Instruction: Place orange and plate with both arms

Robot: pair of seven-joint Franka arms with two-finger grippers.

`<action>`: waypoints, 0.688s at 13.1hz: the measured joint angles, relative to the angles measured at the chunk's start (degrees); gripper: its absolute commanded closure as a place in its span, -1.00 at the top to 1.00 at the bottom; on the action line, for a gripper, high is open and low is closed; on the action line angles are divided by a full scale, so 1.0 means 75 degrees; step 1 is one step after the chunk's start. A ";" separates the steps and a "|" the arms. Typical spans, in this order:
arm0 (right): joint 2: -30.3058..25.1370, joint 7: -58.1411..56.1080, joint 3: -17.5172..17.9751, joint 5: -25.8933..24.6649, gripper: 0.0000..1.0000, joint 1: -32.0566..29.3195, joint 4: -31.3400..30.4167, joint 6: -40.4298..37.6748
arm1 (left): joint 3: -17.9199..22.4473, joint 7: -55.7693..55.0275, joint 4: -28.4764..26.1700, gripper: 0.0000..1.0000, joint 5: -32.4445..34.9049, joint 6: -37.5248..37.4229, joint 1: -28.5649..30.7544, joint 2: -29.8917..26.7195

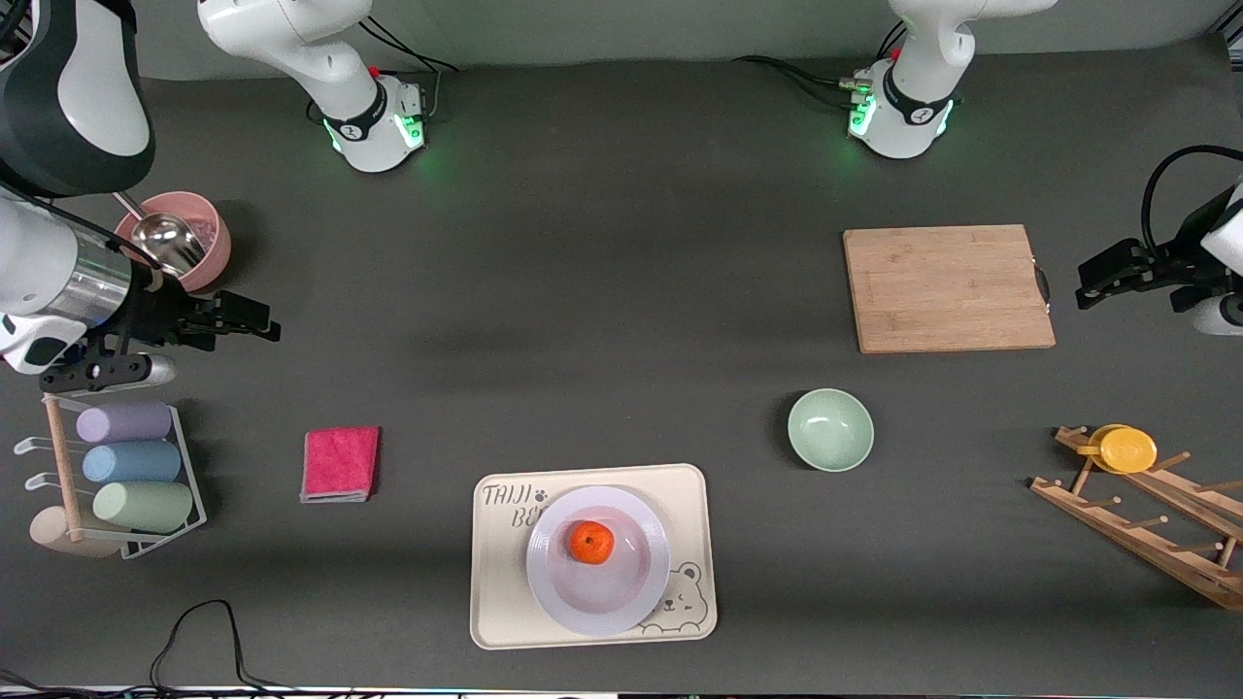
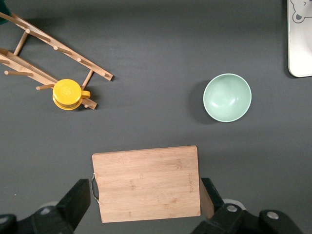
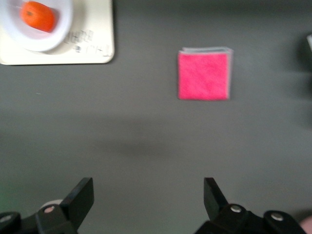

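Landmark = cream bear tray, at the camera edge of the table, mid-length.

Right gripper up in the air at the right arm's end, well away from the tray, near the pink pot with the ladle; jaws spread wide, nothing in them. Pink cloth flat on the mat just beside the tray, toward the right arm's end.

Plate sits on the tray, orange in the plate's centre. Neither gripper touches them.

Mint bowl near the tray, toward the left arm's end and slightly farther from the camera. Cutting board farther from the camera than the bowl. Left gripper hangs off the board's handle end, well apart from the tray; fingers released, empty. Yellow cup on the wooden rack at that end.
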 measured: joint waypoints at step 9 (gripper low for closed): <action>-0.0285 0.0158 -0.0028 -0.0496 1.00 0.0178 -0.0010 -0.0271 | 0.0000 0.0000 0.0000 1.00 0.0000 0.0000 0.0000 0.0000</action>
